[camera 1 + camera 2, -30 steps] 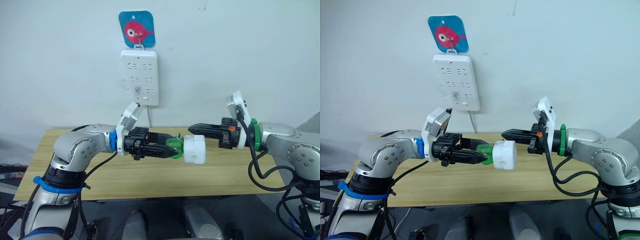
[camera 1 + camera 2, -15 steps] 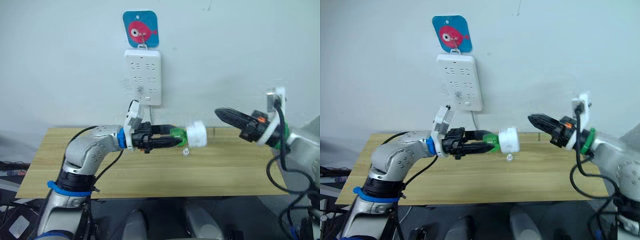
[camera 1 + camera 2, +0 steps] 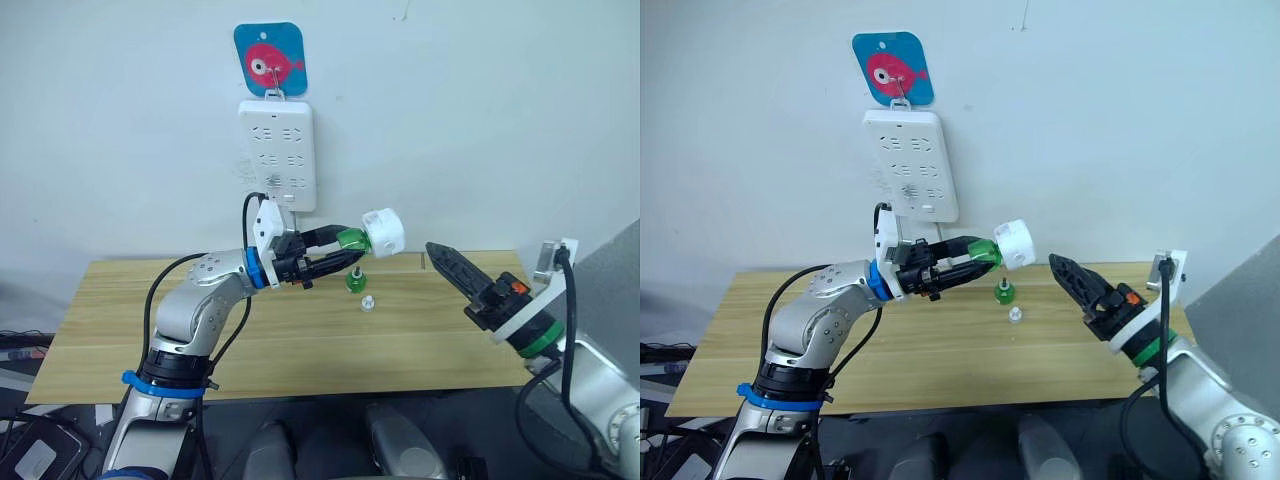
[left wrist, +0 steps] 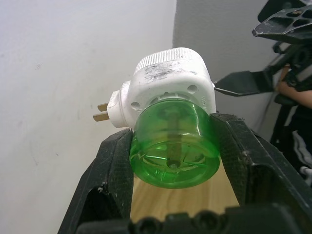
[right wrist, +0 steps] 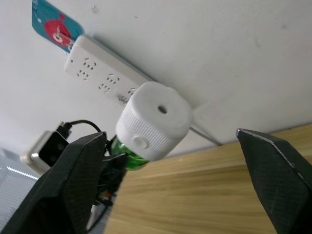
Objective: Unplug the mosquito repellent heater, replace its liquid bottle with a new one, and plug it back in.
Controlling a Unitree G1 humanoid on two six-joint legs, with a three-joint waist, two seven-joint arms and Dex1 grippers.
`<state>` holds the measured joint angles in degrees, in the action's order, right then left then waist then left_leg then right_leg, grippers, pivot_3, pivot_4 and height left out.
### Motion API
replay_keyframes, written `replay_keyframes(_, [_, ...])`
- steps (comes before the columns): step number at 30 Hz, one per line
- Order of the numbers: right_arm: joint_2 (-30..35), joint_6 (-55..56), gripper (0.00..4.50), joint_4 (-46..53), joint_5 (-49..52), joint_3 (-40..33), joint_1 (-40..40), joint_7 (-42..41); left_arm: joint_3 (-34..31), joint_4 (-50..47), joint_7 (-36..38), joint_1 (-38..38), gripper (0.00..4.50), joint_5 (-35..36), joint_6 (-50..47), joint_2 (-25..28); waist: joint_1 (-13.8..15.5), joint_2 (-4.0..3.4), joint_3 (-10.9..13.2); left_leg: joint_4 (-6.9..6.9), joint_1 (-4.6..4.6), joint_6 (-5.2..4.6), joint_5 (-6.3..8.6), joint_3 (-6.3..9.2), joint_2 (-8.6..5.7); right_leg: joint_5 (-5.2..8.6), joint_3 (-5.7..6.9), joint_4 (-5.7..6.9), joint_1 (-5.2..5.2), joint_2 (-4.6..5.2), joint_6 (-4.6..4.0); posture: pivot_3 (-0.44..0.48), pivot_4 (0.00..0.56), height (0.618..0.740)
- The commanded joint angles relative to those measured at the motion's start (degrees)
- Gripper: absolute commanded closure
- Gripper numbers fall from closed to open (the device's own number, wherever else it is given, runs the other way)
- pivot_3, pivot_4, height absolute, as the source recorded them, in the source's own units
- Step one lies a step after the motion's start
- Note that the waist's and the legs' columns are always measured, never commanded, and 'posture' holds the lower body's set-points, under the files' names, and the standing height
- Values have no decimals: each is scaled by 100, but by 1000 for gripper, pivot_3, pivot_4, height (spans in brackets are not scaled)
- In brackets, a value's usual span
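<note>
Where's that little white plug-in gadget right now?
In the head views, the heater is held up in the air by its green bottle in the left gripper, just below and right of the wall power strip.

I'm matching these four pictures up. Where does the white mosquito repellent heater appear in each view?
Left eye view: mosquito repellent heater at centre, below the power strip.
Right eye view: centre, same place.
Left wrist view: upper middle, above the green bottle.
Right wrist view: centre.
Shared landmark: the green bottle.
</note>
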<state>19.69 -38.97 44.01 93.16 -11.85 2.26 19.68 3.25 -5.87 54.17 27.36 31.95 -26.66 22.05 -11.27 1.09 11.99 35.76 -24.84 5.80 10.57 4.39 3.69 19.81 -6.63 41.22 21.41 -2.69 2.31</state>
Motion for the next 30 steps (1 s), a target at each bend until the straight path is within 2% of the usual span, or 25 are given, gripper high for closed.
replay_keyframes(1, [-269,428,0,252,-249,415,-149,531,25,-120,-45,44,2156,-65,188,-94,0,-1,0,0,0,0,0,0,0,0,0,0,0,0,0,-268,165,732])
replay_keyframes(8, [-835,884,0,213,-486,1110,-454,1029,81,-142,-64,17,2156,-140,285,-173,0,-1,0,-1,0,0,0,1,1,0,1,0,2,0,0,-266,162,732])
replay_keyframes(17, [-971,1117,0,39,-549,1366,-732,1210,122,-125,-51,4,2156,-176,371,-234,0,-1,-1,-1,-1,0,0,2,0,0,1,0,1,0,0,-261,157,732])
replay_keyframes(20, [-470,918,0,83,-154,1155,-508,1027,61,-85,46,3,2156,-158,390,-154,2,-1,-1,-1,-1,0,0,2,0,0,2,0,2,0,-1,-264,157,732])
replay_keyframes(23, [492,565,0,-28,886,714,-214,373,1,12,308,49,2156,-141,421,44,8,-1,-1,-1,-5,0,0,3,-3,0,0,-2,0,1,-1,-264,157,732])
replay_keyframes(25, [1021,332,0,-152,1401,493,-120,-141,11,37,462,76,2156,-85,385,150,8,-2,-1,0,-4,-1,0,2,-1,-1,0,-2,-1,0,-1,-260,159,732])
replay_keyframes(27, [1768,-246,0,-528,1861,139,38,-1007,37,23,713,73,2156,-28,351,311,10,-2,-1,1,-2,-1,0,1,-1,0,-2,-1,-1,-1,0,-256,159,732])
replay_keyframes(30, [2449,-751,0,-997,1983,-97,155,-1859,58,-45,1001,59,2156,78,200,490,13,-1,-1,0,-1,-5,2,-1,0,0,-2,-4,-2,-2,0,-251,159,732])
